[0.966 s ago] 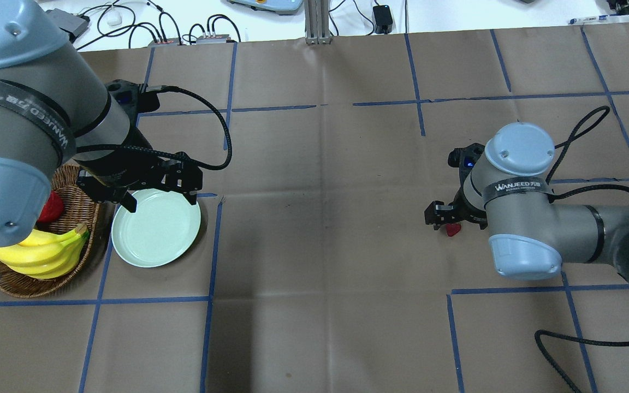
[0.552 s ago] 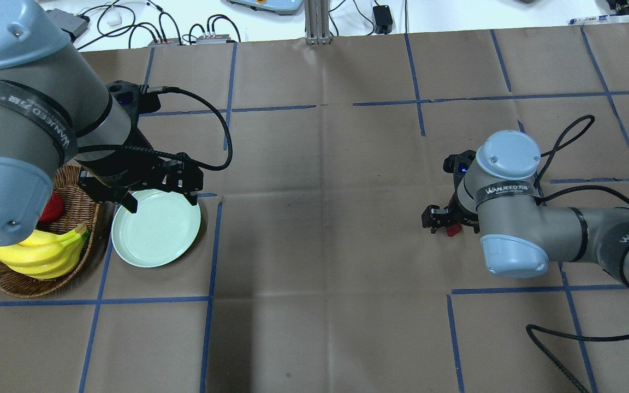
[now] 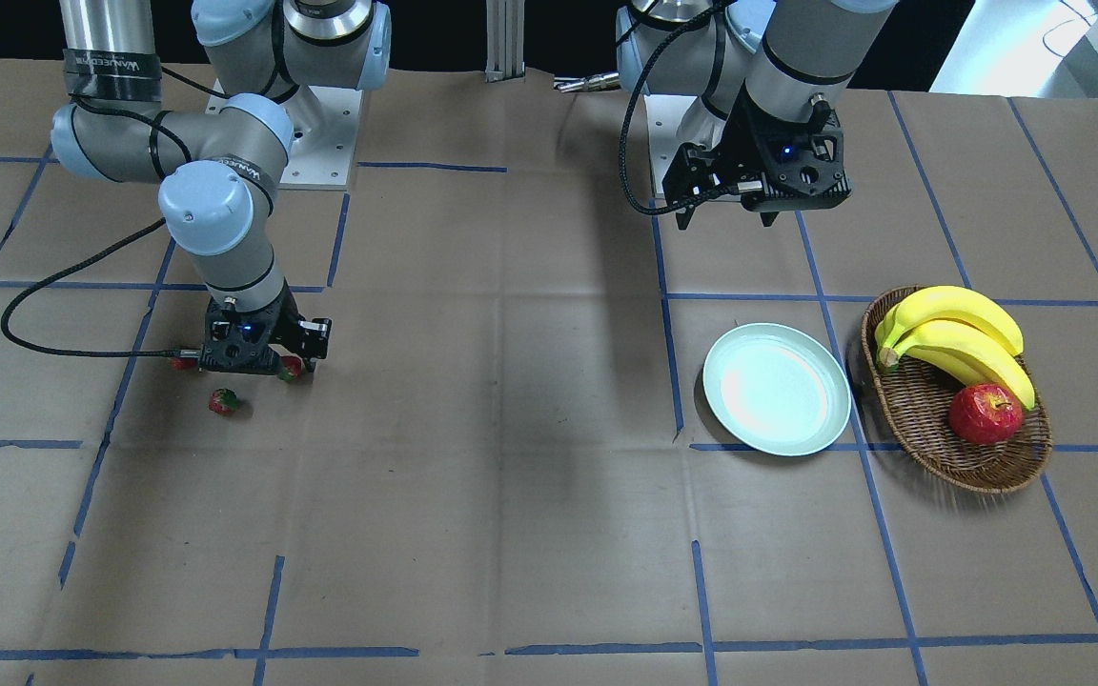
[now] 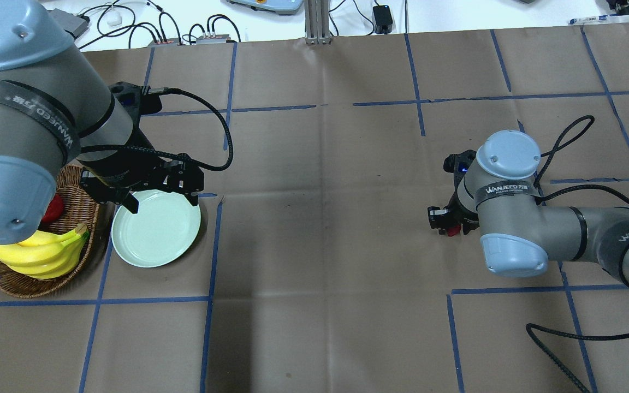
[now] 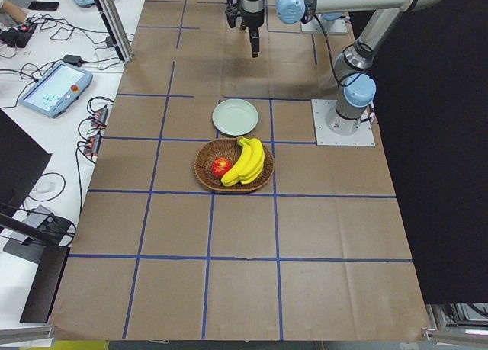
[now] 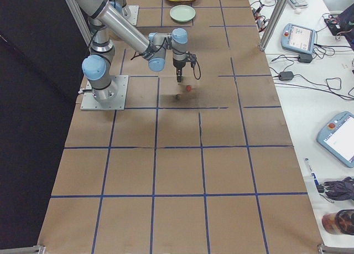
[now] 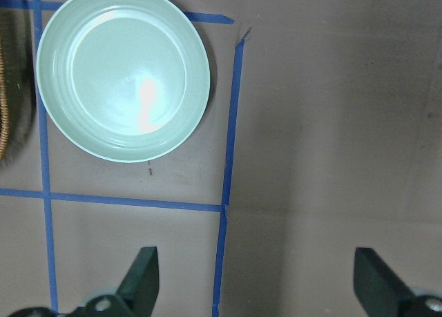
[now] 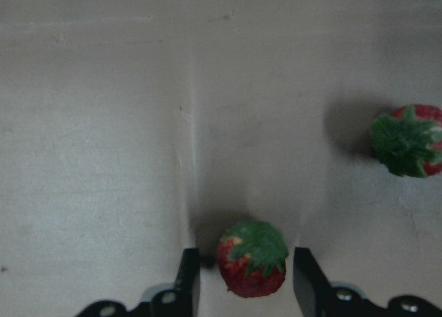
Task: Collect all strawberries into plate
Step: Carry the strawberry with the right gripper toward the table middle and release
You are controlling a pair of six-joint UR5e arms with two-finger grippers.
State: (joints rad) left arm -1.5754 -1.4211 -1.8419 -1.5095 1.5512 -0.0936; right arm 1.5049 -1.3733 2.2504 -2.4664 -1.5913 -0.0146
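Observation:
Three small red strawberries lie on the brown paper on my right side. One strawberry (image 8: 252, 269) sits on the table between the fingertips of my right gripper (image 8: 246, 284), with narrow gaps on both sides, and the gripper is closing. It also shows from the front (image 3: 292, 370) and from overhead (image 4: 451, 230). A second strawberry (image 3: 223, 402) lies close by. A third (image 3: 182, 362) peeks out beside the wrist. The empty mint-green plate (image 4: 156, 229) lies at the left. My left gripper (image 4: 159, 199) hovers open and empty beside the plate.
An oval wicker basket (image 3: 940, 455) with bananas (image 3: 954, 333) and a red apple (image 3: 986, 413) stands next to the plate, on the side away from the table's middle. Blue tape lines cross the paper. Cables (image 4: 565, 333) trail behind the right arm.
The right arm has lowered slightly toward the table, and its fingers have drawn in around the strawberry. The left arm has barely moved.

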